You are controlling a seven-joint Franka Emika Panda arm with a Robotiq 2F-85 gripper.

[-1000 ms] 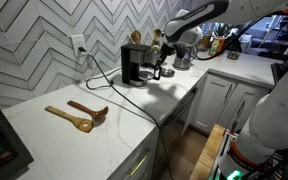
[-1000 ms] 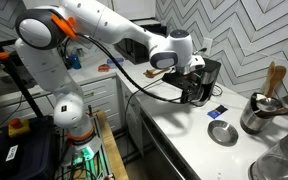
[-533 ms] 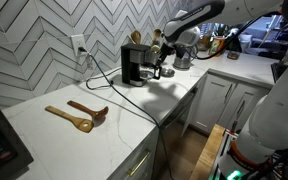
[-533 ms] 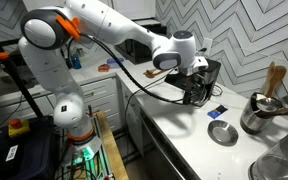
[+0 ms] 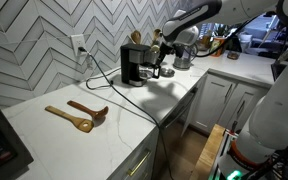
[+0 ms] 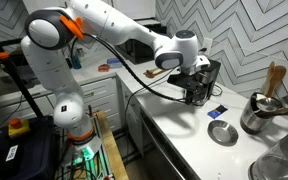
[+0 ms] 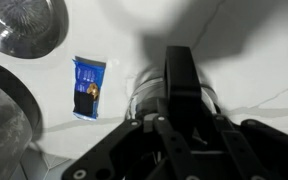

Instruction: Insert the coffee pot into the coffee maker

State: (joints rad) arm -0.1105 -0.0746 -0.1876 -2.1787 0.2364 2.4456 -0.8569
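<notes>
The coffee maker (image 5: 133, 62) is a small black box on the white counter by the tiled wall; it also shows in an exterior view (image 6: 213, 72). The coffee pot (image 6: 195, 97), a squat clear-glass carafe, sits right at the machine's front, seen in both exterior views (image 5: 151, 72). In the wrist view its glass rim (image 7: 140, 100) shows under my fingers. My gripper (image 7: 176, 122) is shut on the pot from above, at its black handle. The gripper also shows in both exterior views (image 5: 163, 64) (image 6: 193, 82). The machine's recess is hidden by the gripper.
A blue packet (image 7: 87, 87) (image 6: 216, 112) and a small metal dish (image 6: 222, 132) lie on the counter near the pot. A metal pot with wooden utensils (image 6: 258, 112) stands beyond. Two wooden spoons (image 5: 79, 114) lie further along the counter. The power cord (image 5: 97, 72) trails to the wall.
My gripper has shifted slightly towards the coffee maker with the coffee pot in it. Nothing else has moved.
</notes>
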